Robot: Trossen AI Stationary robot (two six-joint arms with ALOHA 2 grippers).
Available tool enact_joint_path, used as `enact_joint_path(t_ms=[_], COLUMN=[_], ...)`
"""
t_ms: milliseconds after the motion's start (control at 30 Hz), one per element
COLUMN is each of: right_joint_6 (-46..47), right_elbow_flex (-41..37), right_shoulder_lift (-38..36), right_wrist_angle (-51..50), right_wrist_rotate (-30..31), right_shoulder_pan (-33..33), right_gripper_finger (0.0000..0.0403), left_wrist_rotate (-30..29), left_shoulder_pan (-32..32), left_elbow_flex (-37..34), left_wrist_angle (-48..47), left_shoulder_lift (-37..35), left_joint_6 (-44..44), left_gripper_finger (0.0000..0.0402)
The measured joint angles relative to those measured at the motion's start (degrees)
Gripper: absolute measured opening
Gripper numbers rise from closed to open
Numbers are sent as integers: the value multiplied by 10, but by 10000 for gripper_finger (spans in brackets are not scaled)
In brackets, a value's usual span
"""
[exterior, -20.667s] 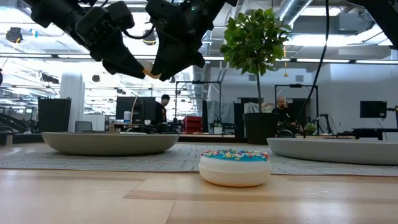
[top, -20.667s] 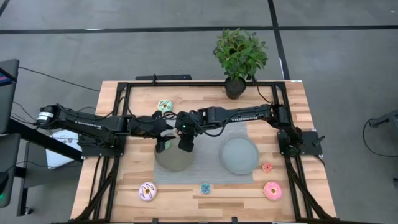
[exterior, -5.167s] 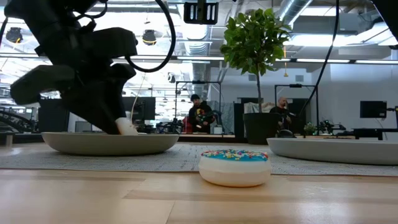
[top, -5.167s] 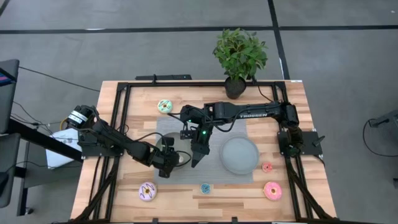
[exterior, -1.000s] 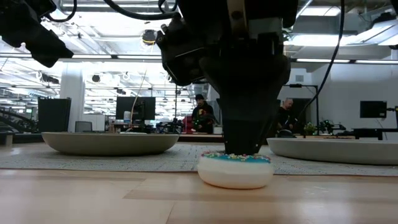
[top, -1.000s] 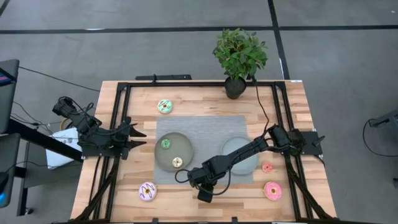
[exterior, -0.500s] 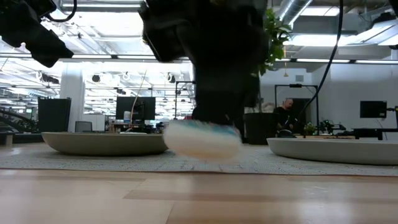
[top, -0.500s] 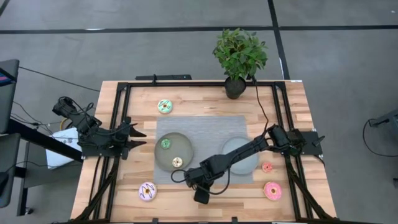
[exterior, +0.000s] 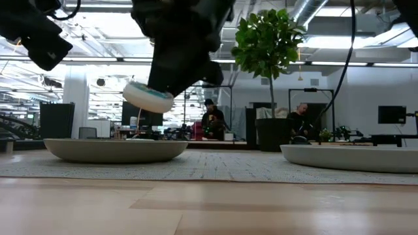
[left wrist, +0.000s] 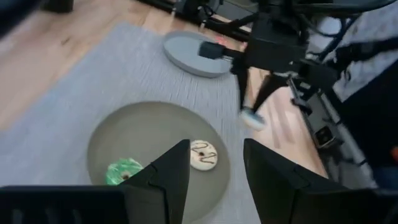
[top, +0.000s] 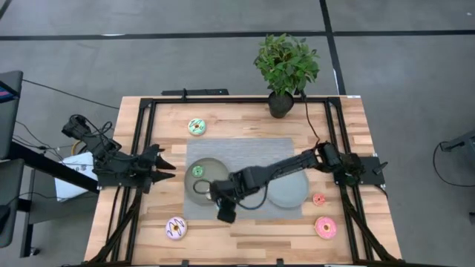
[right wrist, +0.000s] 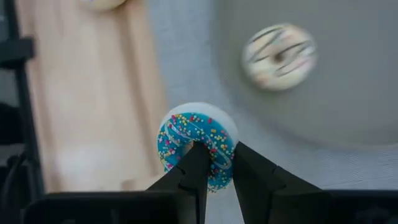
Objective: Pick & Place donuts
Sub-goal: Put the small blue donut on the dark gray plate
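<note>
My right gripper [right wrist: 216, 155] is shut on a blue-iced donut [right wrist: 198, 144] with sprinkles. It carries the donut [exterior: 149, 98] in the air beside the near right rim of the left grey plate [top: 202, 194]. In that plate lie a green donut [left wrist: 124, 171] and a white, dark-striped donut [left wrist: 203, 155], both flat on the plate's floor. My left gripper [left wrist: 214, 180] stands open with nothing between its fingers, at the table's left side [top: 159, 165], pointing toward the plate. My right gripper pinches the blue donut's ring [right wrist: 219, 149]. One finger [right wrist: 194, 163] sits at the hole and the other [right wrist: 244, 163] outside the rim. The fingers come slanting down from above. The donut is lifted clear and hangs tilted [exterior: 149, 98] below them.
A second grey plate [top: 291, 191] lies to the right on the grey mat [top: 245, 152]. Loose donuts lie on the wood: green [top: 196, 126] far left, purple-white [top: 176, 228] near left, small red [top: 318, 199] and pink [top: 325, 227] near right. A potted plant [top: 286, 67] stands at the far edge.
My right gripper has lifted the blue donut off the wood near the table's front edge. It has carried the donut up and toward the left and far side, to the left plate's rim. The donut now hangs tilted, clear of the table.
</note>
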Motion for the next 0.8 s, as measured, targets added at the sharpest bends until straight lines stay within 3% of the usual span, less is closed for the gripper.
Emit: enact_joint_path(t_ms=[433,800], right_joint_6=[-5,-5], right_elbow_flex=[1,1], right_shoulder_lift=[0,0], right_wrist_angle=[51,125], right_wrist_rotate=[-2,20], right_shoulder_pan=[-75,-75], right_gripper_finger=[59,59], left_wrist_rotate=[-68,-10], left_shoulder_pan=[5,72], left_elbow_flex=[0,0], left_wrist_angle=[29,106], left_shoulder_lift=[114,195], left_joint_6=[-236,-278], left_gripper_finger=[141,141])
